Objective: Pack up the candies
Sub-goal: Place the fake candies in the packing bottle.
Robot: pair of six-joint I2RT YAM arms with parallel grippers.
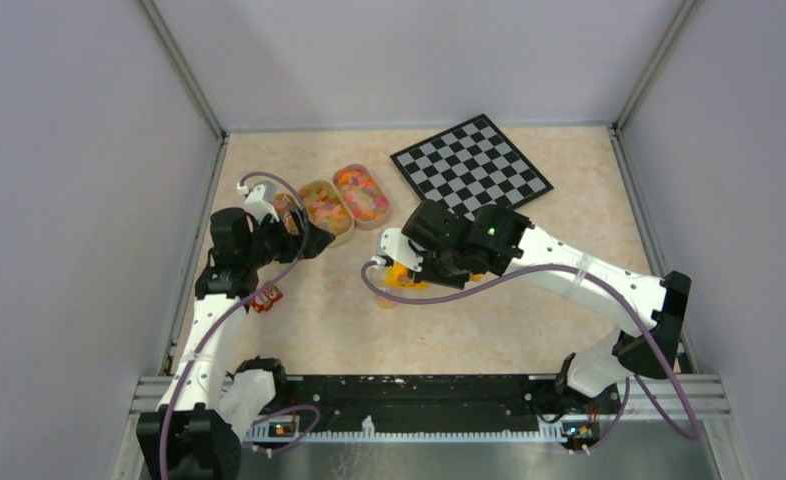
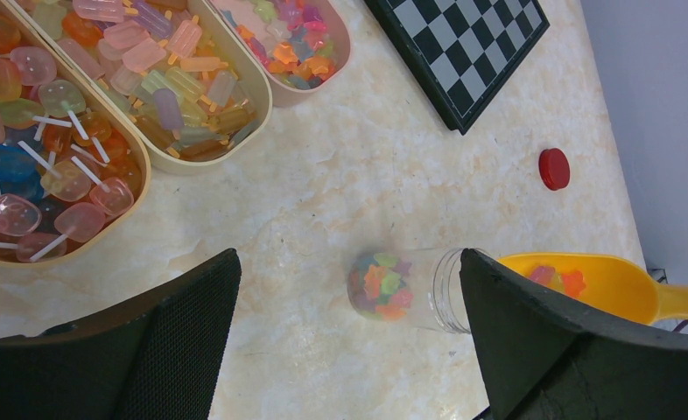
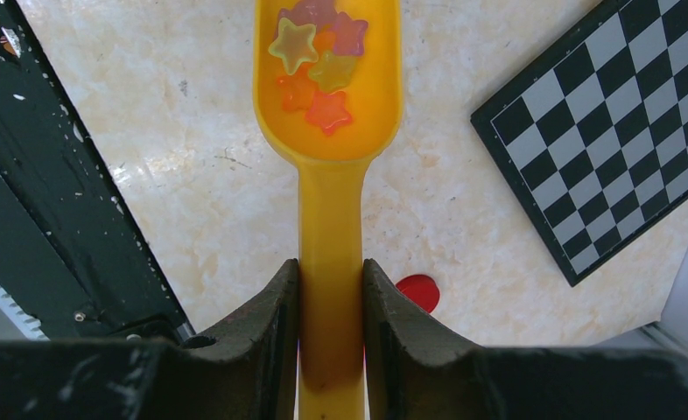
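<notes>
The candies are small star-shaped sweets in mixed colours. Several lie in the yellow-orange scoop (image 3: 327, 96), some sit at the bottom of the clear jar (image 2: 406, 289), and many fill a pink tray (image 1: 362, 194). My right gripper (image 3: 330, 271) is shut on the scoop's handle and holds the scoop (image 2: 603, 284) level, with its tip next to the jar's open mouth. In the top view the right gripper (image 1: 401, 262) is at mid-table. My left gripper (image 2: 349, 262) is wide open and empty, above the table beside the trays (image 1: 304, 238). The jar shows between its fingers.
Three oval trays, two beige and one pink, stand at the back left: lollipops (image 2: 25, 157), ice-pop sweets (image 2: 174, 79) and stars (image 2: 288, 39). A chessboard (image 1: 471, 165) lies at the back right. The jar's red lid (image 2: 553, 168) lies loose on the table, also seen in the right wrist view (image 3: 419, 291).
</notes>
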